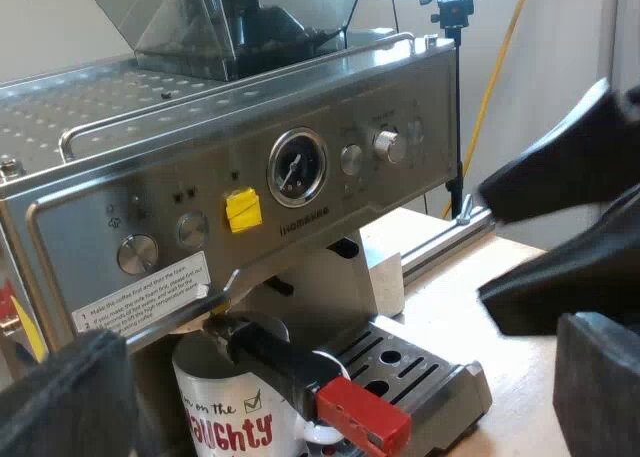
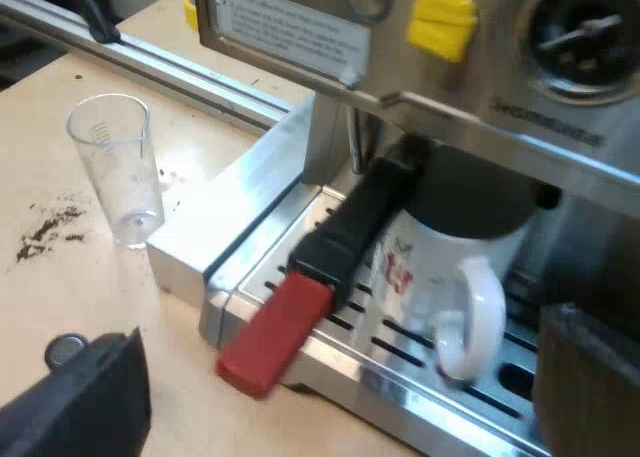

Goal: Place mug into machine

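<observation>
The mug (image 2: 440,267) stands upright on the drip tray (image 2: 385,397) beneath the holder (image 2: 350,227), just ahead of our right hand (image 2: 345,337), handle toward it; that hand and our left hand (image 1: 335,337) both gape empty.

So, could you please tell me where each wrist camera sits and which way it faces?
Left wrist view: rides the left arm, facing the espresso machine; the open left gripper shows.
Right wrist view: rides the right arm, looking down at the drip tray; the open right gripper shows.
Shared: the mug under the holder handle.
</observation>
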{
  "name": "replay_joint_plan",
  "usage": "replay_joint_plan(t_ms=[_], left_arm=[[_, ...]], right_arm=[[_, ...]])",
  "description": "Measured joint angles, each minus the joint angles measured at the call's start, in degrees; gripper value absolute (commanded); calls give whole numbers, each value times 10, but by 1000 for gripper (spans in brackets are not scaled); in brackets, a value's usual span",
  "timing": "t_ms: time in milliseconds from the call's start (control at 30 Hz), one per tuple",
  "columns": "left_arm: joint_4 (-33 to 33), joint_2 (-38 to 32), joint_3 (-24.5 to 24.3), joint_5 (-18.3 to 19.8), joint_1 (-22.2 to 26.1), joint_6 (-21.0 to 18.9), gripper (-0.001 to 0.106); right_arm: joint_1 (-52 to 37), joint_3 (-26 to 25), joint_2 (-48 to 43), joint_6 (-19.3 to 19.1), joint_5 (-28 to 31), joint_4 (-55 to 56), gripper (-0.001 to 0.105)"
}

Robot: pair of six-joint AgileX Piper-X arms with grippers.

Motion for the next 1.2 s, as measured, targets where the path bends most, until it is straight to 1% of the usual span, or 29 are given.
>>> replay_joint_plan(t_ms=[100,133,167,200,267,300,333,367,400,467,500,567,600,633,667,733,767,800,867,900,967,1000,1033,1100,1167,1200], left_arm=[[0,0,0,0,0,-10,85],[3,0,-4,0,0,-30,85],[3,2,-5,0,0,-34,85],[5,7,-10,0,0,-52,85],[5,16,-17,0,0,-71,85],[5,16,-17,0,0,-71,85],[4,48,-44,-19,0,-85,85],[4,69,-59,-31,0,-86,85],[4,80,-64,-35,0,-86,85],[4,118,-94,-42,0,-87,85],[4,129,-101,-42,0,-87,85],[4,166,-125,-46,0,-88,85],[4,176,-132,-48,0,-88,85],[4,193,-144,-56,0,-88,85],[4,210,-154,-62,0,-88,85],[4,231,-173,-75,0,-88,85],[4,245,-184,-79,2,-88,85],[4,252,-190,-79,6,-88,85],[4,272,-207,-79,30,-88,85],[4,276,-211,-79,39,-88,85],[4,288,-221,-79,81,-89,85],[4,289,-222,-79,94,-89,85],[4,290,-224,-79,122,-89,85],[4,290,-225,-64,161,-87,85],[7,290,-225,-31,215,-87,85],[9,290,-225,-21,227,-87,85]], right_arm=[[-3,0,-40,0,0,43,79],[-9,0,-55,0,0,58,79],[-15,0,-69,0,0,65,79],[-18,0,-72,0,0,66,79],[-30,0,-94,0,0,76,79],[-38,0,-100,0,0,79,79],[-53,0,-112,0,-1,88,79],[-73,0,-122,0,-14,97,79],[-86,0,-129,0,-26,103,79],[-154,0,-157,-4,-64,113,79],[-175,0,-164,-4,-73,115,79],[-252,0,-183,-9,-115,124,79],[-273,0,-188,-9,-125,128,79],[-308,0,-194,-12,-140,135,79],[-356,0,-202,-18,-161,146,79],[-410,0,-210,-28,-182,165,79],[-452,0,-217,-35,-202,180,79],[-473,0,-220,-38,-213,188,79],[-548,0,-233,-56,-248,209,79],[-568,0,-236,-62,-257,213,79],[-640,0,-246,-85,-290,225,79],[-656,0,-248,-89,-299,228,79],[-682,0,-254,-99,-312,232,79],[-724,0,-263,-110,-331,235,79],[-762,0,-275,-123,-350,242,79],[-768,0,-279,-124,-354,244,79]])
